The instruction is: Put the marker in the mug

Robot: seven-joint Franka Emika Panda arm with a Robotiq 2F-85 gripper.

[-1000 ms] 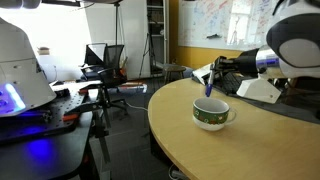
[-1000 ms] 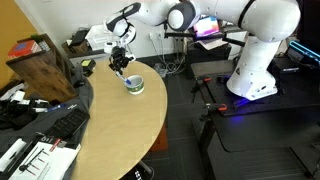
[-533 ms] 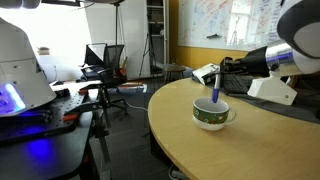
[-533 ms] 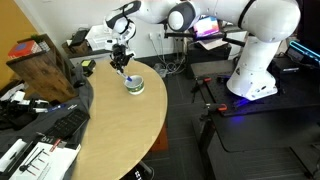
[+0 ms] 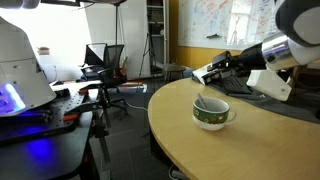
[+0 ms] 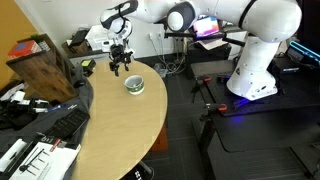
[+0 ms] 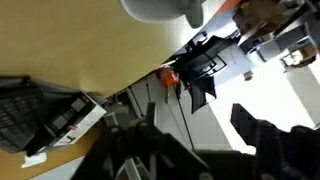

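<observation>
In an exterior view, the mug (image 5: 211,114) is seen standing on the curved wooden table (image 5: 250,150), near its edge. The marker (image 5: 201,102) is found inside the mug, leaning against the rim with its upper end sticking out. The gripper (image 5: 213,72) is held above and just behind the mug, apart from both; its fingers are seen spread, with nothing between them.

In an exterior view taken from farther off, the mug (image 6: 134,85) is shown on the table (image 6: 120,130), with the gripper (image 6: 120,67) above and just beside it, jaws parted. The marker cannot be made out here. A keyboard (image 6: 62,124) is seen lying well apart from the mug.

In the wrist view, which is blurred, the pale mug (image 7: 160,8) is cut off at the top edge. The dark fingers (image 7: 150,150) are seen spread wide and empty.
</observation>
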